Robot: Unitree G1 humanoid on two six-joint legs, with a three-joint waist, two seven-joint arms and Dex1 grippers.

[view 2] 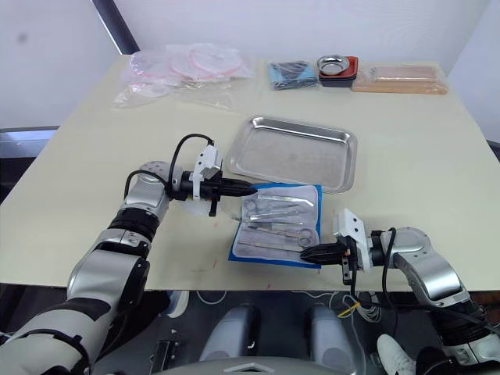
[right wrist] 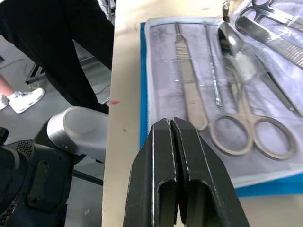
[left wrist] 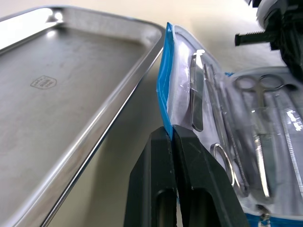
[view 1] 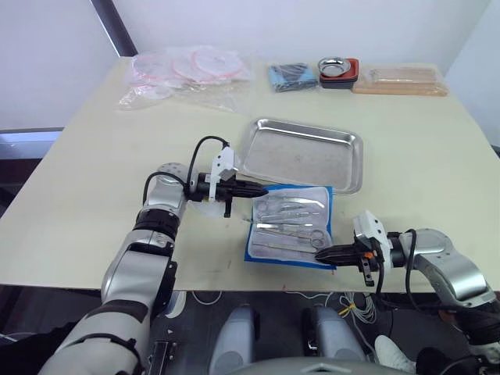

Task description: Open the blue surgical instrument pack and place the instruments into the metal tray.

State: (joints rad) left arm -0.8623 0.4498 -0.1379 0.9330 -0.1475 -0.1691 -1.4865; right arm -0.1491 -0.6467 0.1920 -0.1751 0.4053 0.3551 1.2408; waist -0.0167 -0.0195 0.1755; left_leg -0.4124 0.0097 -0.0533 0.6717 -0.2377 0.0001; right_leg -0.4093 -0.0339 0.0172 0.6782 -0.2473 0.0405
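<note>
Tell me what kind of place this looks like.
Probably a lab or training room staged for surgical prep: a plain table holds an opened instrument pack, a metal tray, and bagged tubing.

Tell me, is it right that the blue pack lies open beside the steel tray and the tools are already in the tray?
Not quite. The metal tray is bare in the left eye view; the instruments lie in the open blue surgical instrument pack, beside the tray.
</note>
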